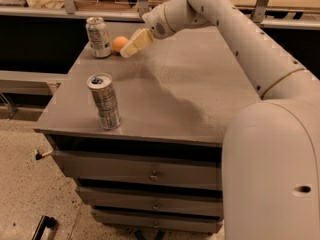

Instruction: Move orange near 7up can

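The orange [119, 44] rests on the grey table top [190, 84] at the back left, just right of the 7up can [98, 37], which stands upright near the back left corner. A small gap shows between orange and can. My gripper [128, 50] hangs just right of the orange, with its cream fingers [136, 41] pointing down-left at it. The gripper is open and holds nothing. The orange lies free beside the fingertips.
A taller slim silver can with a blue-marked top [103, 101] stands upright near the front left edge of the table. The table has drawers [150, 174] below. My white arm reaches in from the right over the back of the table. A shelf runs behind the table.
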Available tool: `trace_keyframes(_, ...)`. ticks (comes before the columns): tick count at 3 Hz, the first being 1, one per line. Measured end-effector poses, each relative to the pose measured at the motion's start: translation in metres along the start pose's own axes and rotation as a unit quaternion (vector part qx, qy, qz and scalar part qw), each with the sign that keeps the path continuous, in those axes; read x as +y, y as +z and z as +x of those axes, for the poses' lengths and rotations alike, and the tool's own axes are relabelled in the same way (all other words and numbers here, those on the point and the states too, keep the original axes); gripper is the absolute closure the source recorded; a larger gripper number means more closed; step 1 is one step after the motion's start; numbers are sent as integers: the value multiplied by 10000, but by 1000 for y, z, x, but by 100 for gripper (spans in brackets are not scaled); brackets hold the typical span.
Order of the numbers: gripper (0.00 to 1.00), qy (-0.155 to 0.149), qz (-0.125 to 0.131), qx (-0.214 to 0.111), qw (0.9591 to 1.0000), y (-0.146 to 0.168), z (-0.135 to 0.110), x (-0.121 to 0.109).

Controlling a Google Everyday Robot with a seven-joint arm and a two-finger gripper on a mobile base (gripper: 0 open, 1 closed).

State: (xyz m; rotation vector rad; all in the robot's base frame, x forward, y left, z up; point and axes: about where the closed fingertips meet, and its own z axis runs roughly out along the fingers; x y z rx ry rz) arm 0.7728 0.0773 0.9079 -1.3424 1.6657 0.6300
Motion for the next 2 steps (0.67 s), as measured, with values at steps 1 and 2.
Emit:
trace_keyframes(1, 0, -298, -326, 1, 9990, -21, -16, 4)
trace_keyframes(2, 0, -403, -595, 90, 9974, -32, -19, 13)
